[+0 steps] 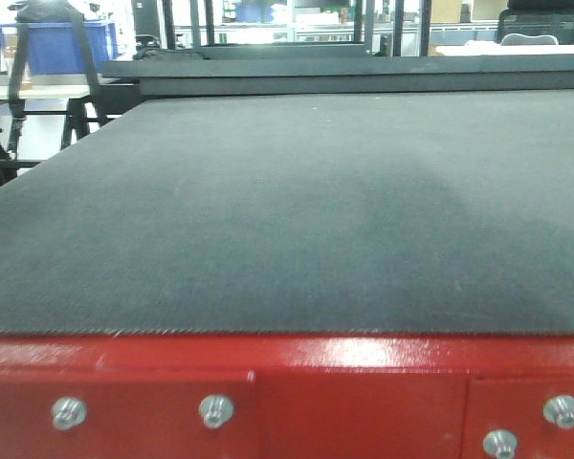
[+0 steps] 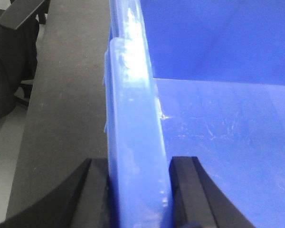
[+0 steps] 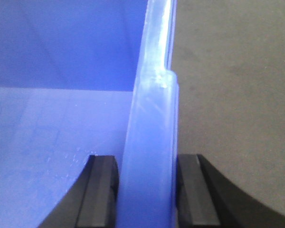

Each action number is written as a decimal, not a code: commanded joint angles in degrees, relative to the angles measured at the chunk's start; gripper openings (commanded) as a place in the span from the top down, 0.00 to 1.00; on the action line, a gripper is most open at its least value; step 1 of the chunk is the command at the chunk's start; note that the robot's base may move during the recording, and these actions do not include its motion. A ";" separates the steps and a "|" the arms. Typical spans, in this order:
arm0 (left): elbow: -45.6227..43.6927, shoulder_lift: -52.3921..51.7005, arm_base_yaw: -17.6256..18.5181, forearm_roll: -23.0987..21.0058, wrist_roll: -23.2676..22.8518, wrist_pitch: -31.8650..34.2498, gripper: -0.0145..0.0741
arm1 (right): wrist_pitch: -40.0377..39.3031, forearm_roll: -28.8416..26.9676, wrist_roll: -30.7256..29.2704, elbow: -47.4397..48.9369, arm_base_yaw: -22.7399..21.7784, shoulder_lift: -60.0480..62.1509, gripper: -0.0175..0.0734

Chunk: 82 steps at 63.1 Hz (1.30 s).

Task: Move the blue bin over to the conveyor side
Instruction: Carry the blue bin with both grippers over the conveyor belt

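Blue bin is pinched by left hand and right hand.

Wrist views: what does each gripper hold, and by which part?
Both hold the blue bin: the left gripper clamps one wall's top rim, the right gripper another wall's rim.

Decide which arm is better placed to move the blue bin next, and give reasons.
Neither alone. The left gripper clamps one rim of the blue bin; the right gripper clamps the opposite rim. Likely both should move together.
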<state>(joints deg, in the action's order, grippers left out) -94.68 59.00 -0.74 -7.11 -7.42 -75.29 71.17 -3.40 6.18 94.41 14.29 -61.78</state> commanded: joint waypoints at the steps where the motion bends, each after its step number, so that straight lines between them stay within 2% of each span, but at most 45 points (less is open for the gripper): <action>1: -0.71 -1.09 -0.23 2.58 1.27 5.32 0.86 | -6.15 4.79 -1.25 0.84 -0.31 1.18 0.90; 82: -0.71 -1.09 -0.23 2.56 1.27 5.32 0.86 | -6.15 4.79 -1.25 0.84 -0.31 1.18 0.90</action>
<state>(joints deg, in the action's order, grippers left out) -94.68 59.00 -0.74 -7.11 -7.42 -75.29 71.17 -3.40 6.18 94.41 14.29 -61.78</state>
